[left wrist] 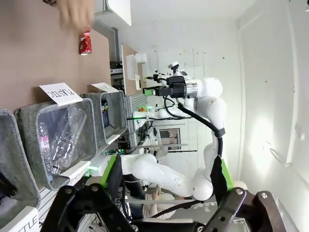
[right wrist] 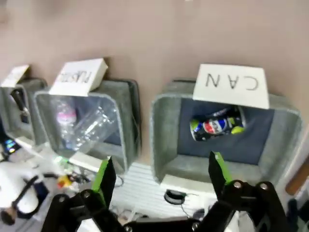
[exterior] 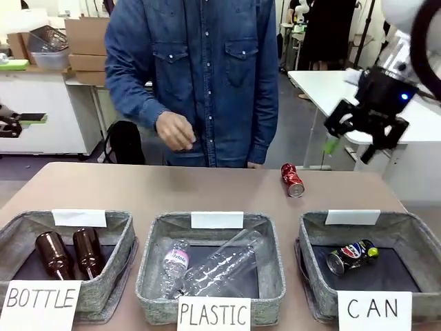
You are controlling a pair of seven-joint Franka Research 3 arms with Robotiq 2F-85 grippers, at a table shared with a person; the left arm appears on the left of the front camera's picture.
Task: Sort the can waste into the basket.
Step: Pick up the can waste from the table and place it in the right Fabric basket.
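Observation:
A bright red crushed can (exterior: 292, 180) (left wrist: 85, 42) lies on the brown table, far right of the middle, beyond the baskets. A dark blue-black can (exterior: 351, 254) (right wrist: 217, 124) lies inside the grey basket (exterior: 307, 238) (right wrist: 161, 130) signed "CAN". My right gripper (exterior: 350, 148) (right wrist: 161, 174) hangs open and empty in the air, above and right of the red can. In its own view the CAN basket sits just past its green pads. My left gripper (left wrist: 154, 212) is open and empty, and it shows at the far left edge (exterior: 19, 123) off the table.
The person stands at the far side, one hand (exterior: 176, 131) hovering above the table's far edge. A basket signed "PLASTIC" (exterior: 155, 276) holds clear bottles. Another signed "BOTTLE" (exterior: 124, 241) holds brown glass bottles. A white table (exterior: 324, 86) stands behind on the right.

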